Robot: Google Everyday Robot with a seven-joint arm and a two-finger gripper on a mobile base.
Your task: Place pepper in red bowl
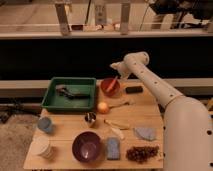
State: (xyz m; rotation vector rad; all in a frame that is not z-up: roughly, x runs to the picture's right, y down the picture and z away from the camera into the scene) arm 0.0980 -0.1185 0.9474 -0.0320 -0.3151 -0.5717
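Note:
The red bowl (110, 88) sits at the back of the wooden table (70, 131), just right of the green tray. A thin red-orange pepper (114, 82) stands slanted in it, its upper end reaching up toward my gripper. My gripper (117, 69) hangs just above the bowl's right rim at the end of the white arm, which comes in from the lower right. I cannot tell if the gripper still touches the pepper.
A green tray (52, 99) holds a dark utensil (67, 92). Also on the table: an orange fruit (103, 107), a metal cup (90, 118), a purple bowl (88, 146), a blue cup (45, 125), a white cup (42, 148), a blue sponge (113, 148), grapes (142, 153), a grey cloth (145, 133) and a dark block (134, 90).

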